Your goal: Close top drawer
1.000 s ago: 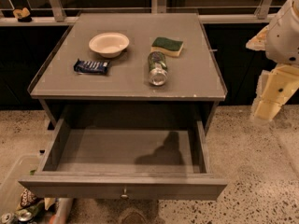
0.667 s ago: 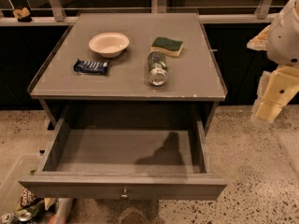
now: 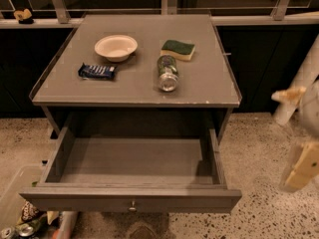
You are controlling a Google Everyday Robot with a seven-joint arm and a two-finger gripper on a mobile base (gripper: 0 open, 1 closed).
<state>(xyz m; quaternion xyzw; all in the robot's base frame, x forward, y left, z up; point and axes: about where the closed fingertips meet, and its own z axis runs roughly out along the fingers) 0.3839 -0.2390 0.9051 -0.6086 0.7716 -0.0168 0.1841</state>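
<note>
The top drawer [image 3: 130, 197] is a wide grey drawer pulled far out from under the grey cabinet top [image 3: 209, 83]. Its inside shows empty. A small round metal knob [image 3: 132, 204] sits at the centre of its front panel. My gripper [image 3: 301, 163], pale yellow and white and blurred, hangs at the far right edge of the view, to the right of the drawer and apart from it. It holds nothing that I can see.
On the cabinet top lie a white bowl [image 3: 115, 47], a green and yellow sponge [image 3: 178, 49], a can on its side [image 3: 167, 72] and a dark blue snack bar [image 3: 96, 71]. A clear bin [image 3: 12, 198] with cans stands on the speckled floor at the lower left.
The gripper has moved lower at the right edge of the view. The shadow that lay inside the drawer is gone. The drawer stays as far out as before.
</note>
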